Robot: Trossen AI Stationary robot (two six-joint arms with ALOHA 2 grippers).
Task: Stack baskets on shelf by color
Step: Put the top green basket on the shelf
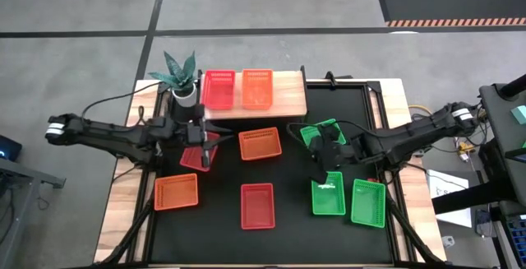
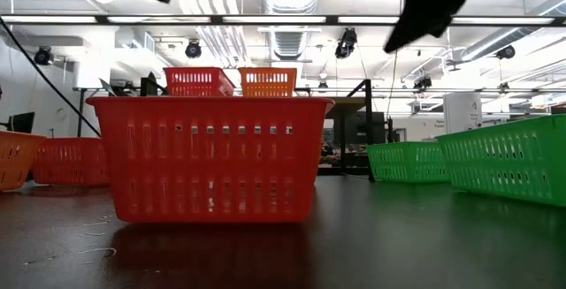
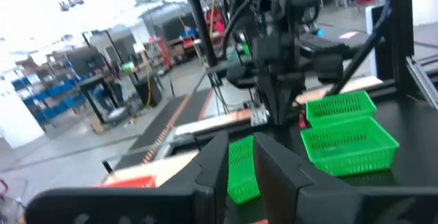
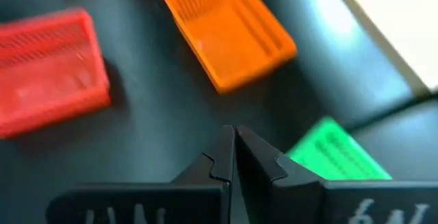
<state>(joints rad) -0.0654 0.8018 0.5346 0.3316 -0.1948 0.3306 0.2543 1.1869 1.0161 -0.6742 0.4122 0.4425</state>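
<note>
I've got the L gripper (image 1: 203,155) high over a red basket (image 1: 197,152) by the table's (image 1: 292,220) left edge, fingers narrowed; they don't pinch its rim. I'd go down and grip it, then lift straight. R gripper (image 1: 320,169) pressed shut, empty, above green baskets (image 1: 329,195). Shelf (image 1: 288,96) at far edge: red, orange placed, right end free.

Red basket (image 1: 218,89) and orange basket (image 1: 256,88) on wooden shelf (image 1: 288,96); other baskets scattered below: red, orange, green.
</note>
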